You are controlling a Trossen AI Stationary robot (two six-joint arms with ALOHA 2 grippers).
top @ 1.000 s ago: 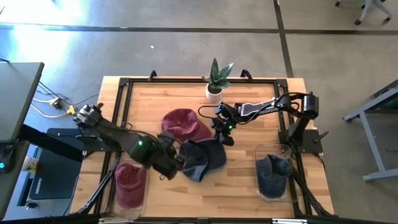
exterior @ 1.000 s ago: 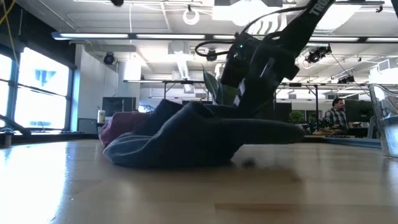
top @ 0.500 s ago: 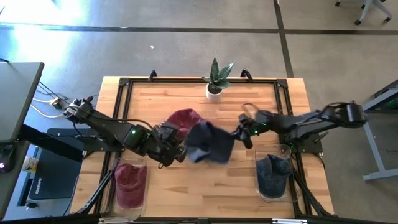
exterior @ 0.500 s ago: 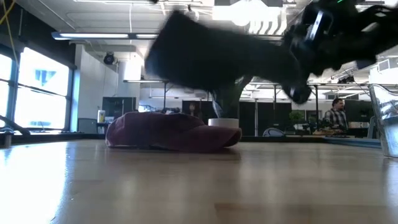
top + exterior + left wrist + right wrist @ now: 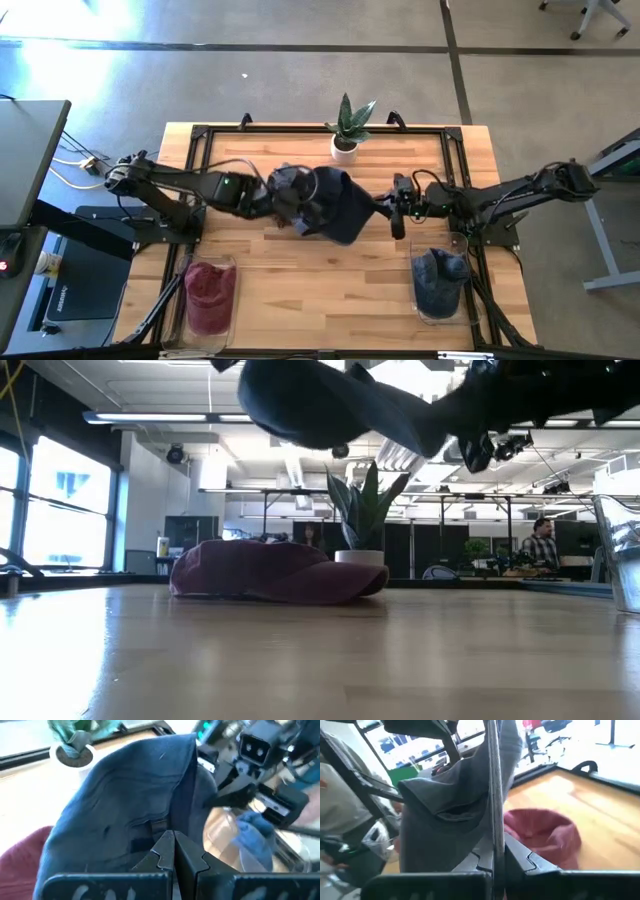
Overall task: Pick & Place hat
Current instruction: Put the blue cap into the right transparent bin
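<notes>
Dark blue hat [image 5: 335, 205] held in the air above the middle of the wooden table [image 5: 300, 300], stretched between both arms. Left gripper [image 5: 287, 205] clamped shut on one edge of the fabric, right gripper [image 5: 385, 208] pinched closed on the opposite edge. Directly below, resting on the tabletop, a maroon hat [image 5: 265, 570]. Behind it, near the far edge, a potted plant [image 5: 347, 130]. Two clear bins at the near corners: left bin [image 5: 208, 296] holding maroon fabric, right bin [image 5: 441, 285] holding blue.
</notes>
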